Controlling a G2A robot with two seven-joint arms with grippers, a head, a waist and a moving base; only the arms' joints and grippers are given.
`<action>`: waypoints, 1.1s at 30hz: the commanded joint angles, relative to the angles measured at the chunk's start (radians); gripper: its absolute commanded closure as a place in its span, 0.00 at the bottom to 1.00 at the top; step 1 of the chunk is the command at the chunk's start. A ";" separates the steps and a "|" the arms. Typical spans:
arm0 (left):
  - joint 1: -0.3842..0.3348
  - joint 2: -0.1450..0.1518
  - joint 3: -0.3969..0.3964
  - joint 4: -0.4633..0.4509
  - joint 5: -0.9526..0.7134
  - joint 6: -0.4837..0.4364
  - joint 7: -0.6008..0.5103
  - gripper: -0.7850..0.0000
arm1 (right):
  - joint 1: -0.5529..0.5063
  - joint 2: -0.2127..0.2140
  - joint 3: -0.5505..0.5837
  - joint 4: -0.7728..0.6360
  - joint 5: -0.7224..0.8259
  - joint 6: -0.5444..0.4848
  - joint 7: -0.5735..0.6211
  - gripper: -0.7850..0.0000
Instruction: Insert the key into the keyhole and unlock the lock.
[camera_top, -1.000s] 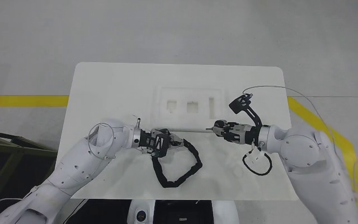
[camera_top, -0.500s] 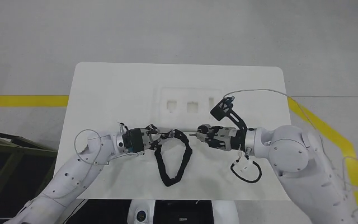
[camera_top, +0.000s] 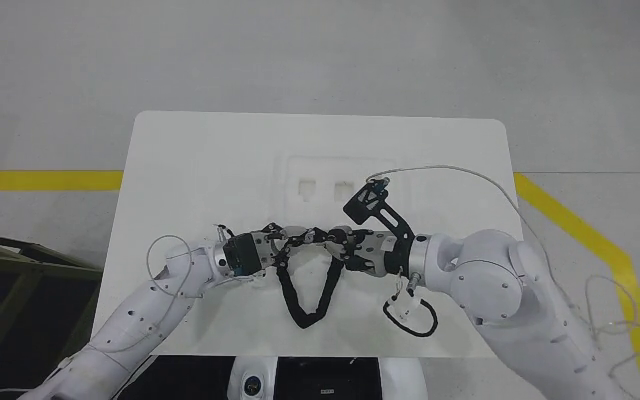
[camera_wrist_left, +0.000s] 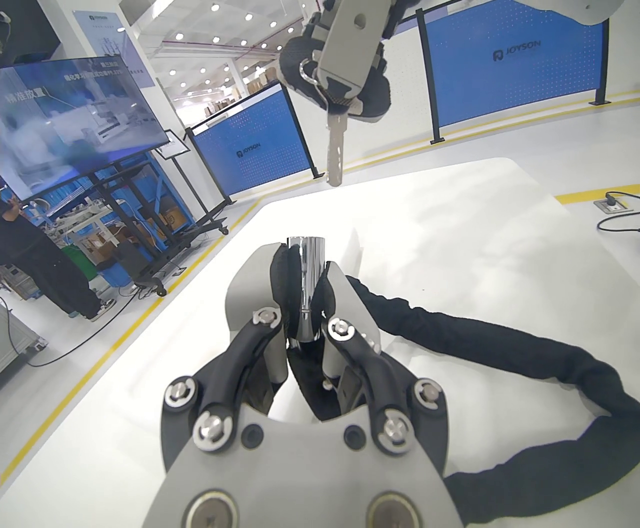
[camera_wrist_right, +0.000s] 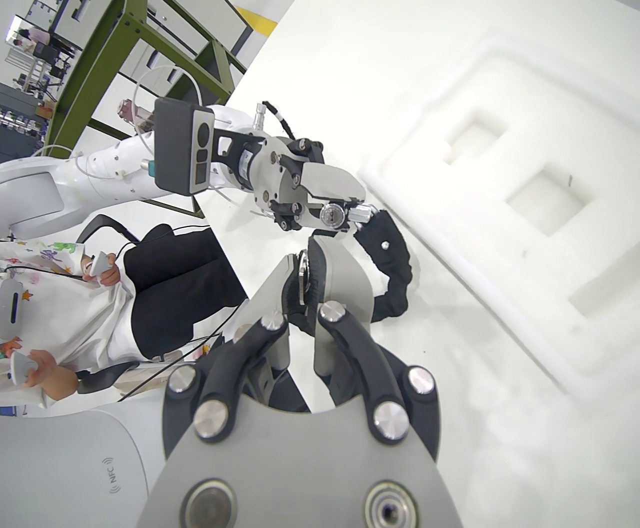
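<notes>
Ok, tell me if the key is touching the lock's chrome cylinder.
Apart. The left wrist view shows a plain open gap between the tip of the key and the end of the chrome cylinder.

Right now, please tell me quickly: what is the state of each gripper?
Left gripper: shut on the lock.
Right gripper: shut on the key.

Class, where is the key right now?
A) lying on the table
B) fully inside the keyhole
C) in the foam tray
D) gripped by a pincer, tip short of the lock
D: the right pincer grips the key, and a gap shows between its tip and the lock.
</notes>
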 joint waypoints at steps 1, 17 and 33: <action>-0.017 -0.008 0.016 0.025 0.017 0.012 0.032 1.00 | 0.015 -0.003 -0.012 0.008 -0.003 0.014 -0.002 1.00; -0.062 -0.037 0.053 0.099 0.037 0.058 0.084 1.00 | 0.051 -0.016 -0.073 -0.003 -0.082 0.148 0.019 1.00; -0.062 -0.037 0.053 0.099 0.037 0.058 0.084 1.00 | 0.038 -0.021 -0.077 0.019 -0.083 0.160 -0.003 1.00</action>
